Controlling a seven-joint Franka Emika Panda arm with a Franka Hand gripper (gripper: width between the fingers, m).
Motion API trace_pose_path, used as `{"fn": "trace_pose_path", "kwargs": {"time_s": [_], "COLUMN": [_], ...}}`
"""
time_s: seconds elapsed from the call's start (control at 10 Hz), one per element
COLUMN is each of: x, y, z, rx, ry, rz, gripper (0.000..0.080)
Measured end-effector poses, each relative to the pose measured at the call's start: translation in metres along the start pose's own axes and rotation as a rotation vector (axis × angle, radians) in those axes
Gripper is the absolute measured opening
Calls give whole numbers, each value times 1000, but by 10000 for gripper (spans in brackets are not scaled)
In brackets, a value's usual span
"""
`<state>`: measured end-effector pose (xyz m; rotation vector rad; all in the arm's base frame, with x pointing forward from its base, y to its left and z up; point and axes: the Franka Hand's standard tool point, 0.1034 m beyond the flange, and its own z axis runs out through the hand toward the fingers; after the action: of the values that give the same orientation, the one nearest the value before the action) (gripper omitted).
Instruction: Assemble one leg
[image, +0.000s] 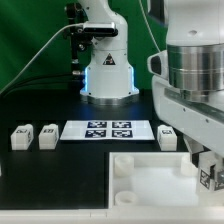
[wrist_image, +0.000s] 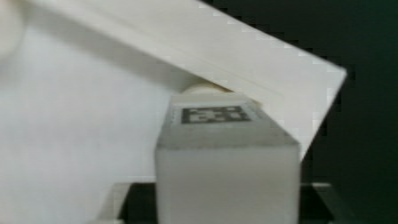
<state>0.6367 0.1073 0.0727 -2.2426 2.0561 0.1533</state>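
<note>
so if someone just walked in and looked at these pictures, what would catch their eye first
Probably the claw at the exterior view's right, shut on a leg and held low over the big white tray-like part. The wrist view shows that leg in the lower middle of the frame, its marker tag facing the camera. Behind lies the marker board, with loose legs at the exterior view's left.
</note>
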Motion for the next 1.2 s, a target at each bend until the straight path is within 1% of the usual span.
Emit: {"fn": "trace_pose_path", "kwargs": {"time_s": [0.1, 0.2, 0.6, 0.8, 0.9, 1.0, 1.1, 1.2], "x": [1, 1, 1, 3, 2, 0, -9, -17], "y": [2, 3, 2, 3, 4, 5, 9, 15], "z": [0, 0, -2, -3, -2, -1, 1, 0], "rx": [15, 23, 14, 12, 8, 7, 15, 10], "ry": [-31, -65, -57, -42, -42, -42, -40, -43], "rz": [100, 202, 455, 466, 465, 464, 459, 450], "gripper": [294, 294, 295, 295, 374, 374, 567, 624]}}
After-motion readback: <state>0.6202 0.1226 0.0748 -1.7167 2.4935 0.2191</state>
